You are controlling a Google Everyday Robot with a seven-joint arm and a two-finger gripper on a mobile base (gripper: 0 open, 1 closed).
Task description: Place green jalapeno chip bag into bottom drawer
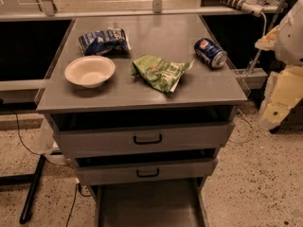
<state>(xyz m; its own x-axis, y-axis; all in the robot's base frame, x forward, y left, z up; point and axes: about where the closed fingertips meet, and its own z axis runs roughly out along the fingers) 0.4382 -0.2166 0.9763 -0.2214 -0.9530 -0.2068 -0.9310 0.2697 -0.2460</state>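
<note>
**Asker:** Green foil, white and red print. Where is your bag?

**Me:** The green jalapeno chip bag (161,72) lies crumpled on the grey tabletop (142,96), near the front edge. It sits between the white bowl (90,71) and the blue can (210,52), which lies on its side. The blue-and-white snack bag (103,40) lies further back. Nothing grips the green bag.

**Asker:** And the drawer?

**Me:** The bottom drawer (149,207) stands pulled out beneath the two shallower drawers (147,138) with black handles. The bag is not in it. So I judge the way in is ready and everything else is left to do: reach, grasp, lift, carry down, let go.

**Asker:** Your pincer?

**Me:** My pincer (277,105) hangs off the right side of the cabinet, beyond the tabletop's edge and higher than the can. It is well apart from the bag and touches neither bag nor tabletop. It is wide open and not grasping the bag.
</note>
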